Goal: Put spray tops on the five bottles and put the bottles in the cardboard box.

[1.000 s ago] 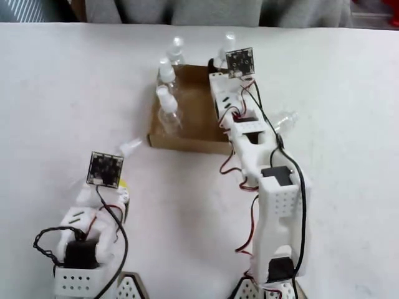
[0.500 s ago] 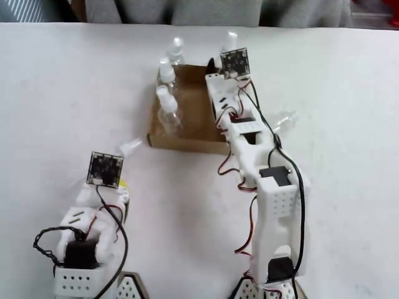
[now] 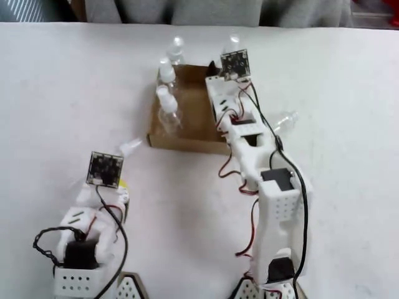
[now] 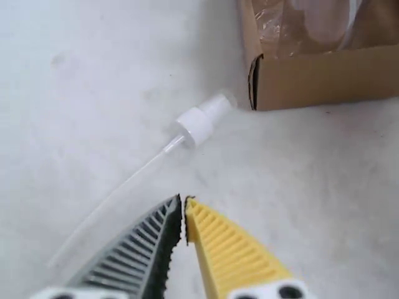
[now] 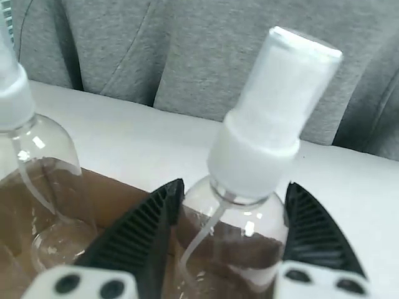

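**High view:** The capped bottle stands at the far corner of the cardboard box. A loose spray top lies on the table ahead of the left arm, near the box's front corner.

**Left wrist view:** The left pincer is closed tip to tip and holds nothing. The spray top lies just ahead of its tips, with the thin dip tube running alongside the gray finger. It is probably featherlight with a bendy tube, so the white collar is the best place to take it.

**Right wrist view:** The right pincer has a ribbed jaw on each side of the capped bottle, apparently pressing on its shoulder just below the collar. The bottle looks empty, thin and clear, so it is likely light, slick and easily dented. A gentle grip on the body should suit it better than one on the top.
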`<state>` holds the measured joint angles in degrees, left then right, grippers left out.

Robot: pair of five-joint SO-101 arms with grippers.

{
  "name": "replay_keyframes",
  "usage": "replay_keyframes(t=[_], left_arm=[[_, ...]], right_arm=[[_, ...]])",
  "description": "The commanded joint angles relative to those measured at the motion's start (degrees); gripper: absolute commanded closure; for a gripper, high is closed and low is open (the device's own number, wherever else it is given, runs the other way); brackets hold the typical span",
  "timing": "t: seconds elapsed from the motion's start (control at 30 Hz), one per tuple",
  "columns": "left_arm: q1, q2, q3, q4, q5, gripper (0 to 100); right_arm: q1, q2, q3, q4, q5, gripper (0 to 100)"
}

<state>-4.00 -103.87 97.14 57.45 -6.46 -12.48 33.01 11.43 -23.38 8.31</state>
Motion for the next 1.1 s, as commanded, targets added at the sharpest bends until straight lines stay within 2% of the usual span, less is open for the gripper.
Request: replay_keyframes(t=[0.0,0.3,0.53,0.63,0.97,1.07], left_arm=[[-0.57,-0.48,-0.09,-0.18,-0.62,98],[-0.57,-0.48,-0.09,-0.18,-0.62,98],[-0.57,-0.48,-0.09,-0.09,-0.62,98],[-0.57,-0.48,-0.09,-0.09,-0.62,98],[-0.57,-0.48,-0.09,-0.09,-0.62,98],[-0.57,-0.48,-0.09,-0.18,-0.62,98]], right_arm=[[-0.04,-7.16,2.20,0.40,0.44,79.3],[0.22,-7.69,2.73,0.40,0.44,79.1],[-0.04,-8.22,2.29,5.85,-1.58,67.7],[0.13,-8.31,1.76,5.93,-5.10,67.4],[1.27,-9.89,0.79,6.11,-5.71,67.3],[1.27,-11.56,0.79,6.20,-8.88,67.3]])
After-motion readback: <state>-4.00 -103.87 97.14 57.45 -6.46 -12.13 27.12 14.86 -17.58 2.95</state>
